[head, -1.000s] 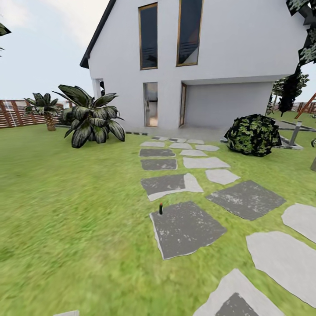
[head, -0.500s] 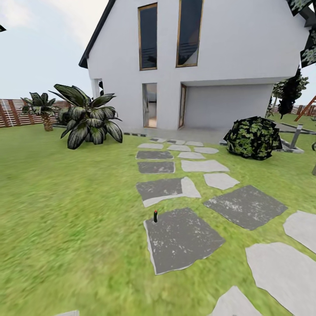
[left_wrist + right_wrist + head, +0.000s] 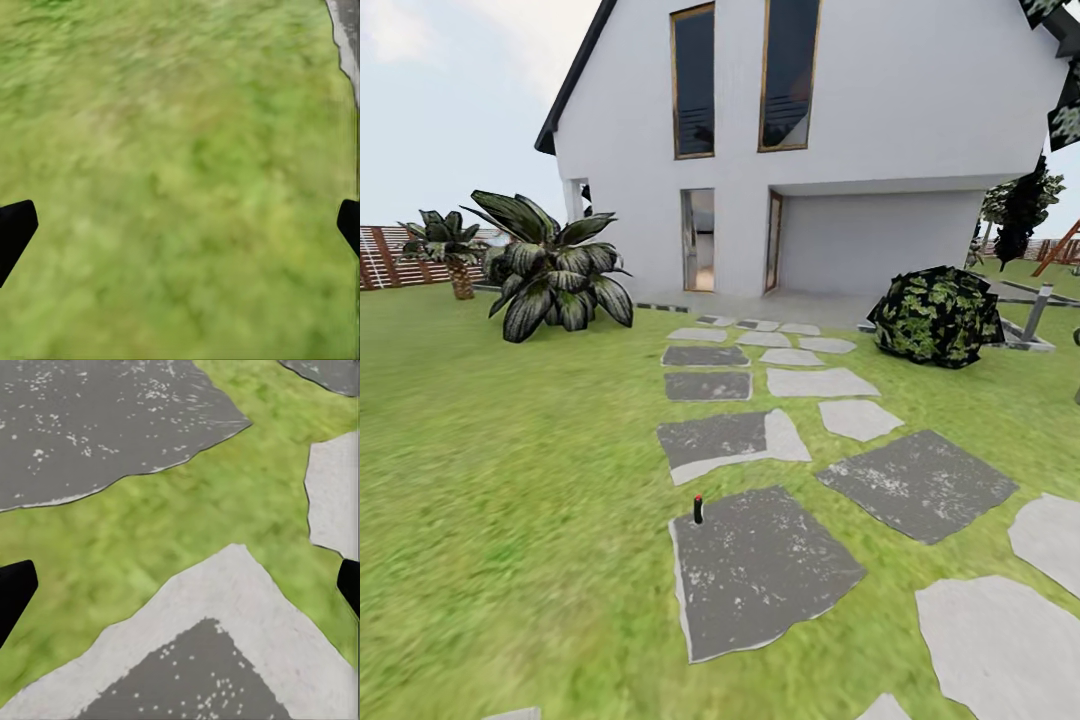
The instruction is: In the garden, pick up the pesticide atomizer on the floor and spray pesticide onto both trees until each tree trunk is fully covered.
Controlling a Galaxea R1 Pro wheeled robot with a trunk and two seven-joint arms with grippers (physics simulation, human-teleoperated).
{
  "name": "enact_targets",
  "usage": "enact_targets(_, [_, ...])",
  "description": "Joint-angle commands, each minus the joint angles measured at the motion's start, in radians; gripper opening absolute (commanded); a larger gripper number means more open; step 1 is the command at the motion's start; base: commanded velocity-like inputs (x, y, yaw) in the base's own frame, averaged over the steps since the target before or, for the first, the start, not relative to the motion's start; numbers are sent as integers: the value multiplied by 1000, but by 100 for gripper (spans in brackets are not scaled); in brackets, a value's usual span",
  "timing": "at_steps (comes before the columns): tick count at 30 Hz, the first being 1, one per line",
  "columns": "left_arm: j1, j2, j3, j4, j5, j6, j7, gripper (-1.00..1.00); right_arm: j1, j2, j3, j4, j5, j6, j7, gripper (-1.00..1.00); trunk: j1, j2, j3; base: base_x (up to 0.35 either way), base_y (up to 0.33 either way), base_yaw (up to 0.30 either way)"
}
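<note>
On the floor (image 3: 510, 520), the pesticide atomizer (image 3: 698, 509) now appears nearer.

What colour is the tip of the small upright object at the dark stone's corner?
Red, above a dark body; head view.

Home garden — lawn (image 3: 510, 480), stepping stones (image 3: 760, 570), white house (image 3: 880, 150), slat fence (image 3: 385, 255).

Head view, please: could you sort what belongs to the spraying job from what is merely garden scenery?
Belongs to the job:
- pesticide atomizer, upright at the dark stepping stone's corner
- grass floor

Just scenery:
- white house
- broad-leaved plant
- round bush
- slatted fence
</note>
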Motion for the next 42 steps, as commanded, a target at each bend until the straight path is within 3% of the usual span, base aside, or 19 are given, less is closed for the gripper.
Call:
enact_targets(1, [0, 0, 0, 0, 0, 0, 0, 100, 0, 0, 0, 0, 0, 0, 0, 100, 0, 0, 0, 279, -226, 0])
enact_targets(26, [0, 2, 0, 1, 1, 4, 1, 100, 0, 2, -1, -5, -2, 0, 0, 100, 0, 0, 0, 240, -230, 0])
enact_targets(42, [0, 3, 21, 2, 2, 2, 2, 100, 0, 2, 0, -2, 0, 0, 2, 100, 0, 0, 0, 254, -191, 0])
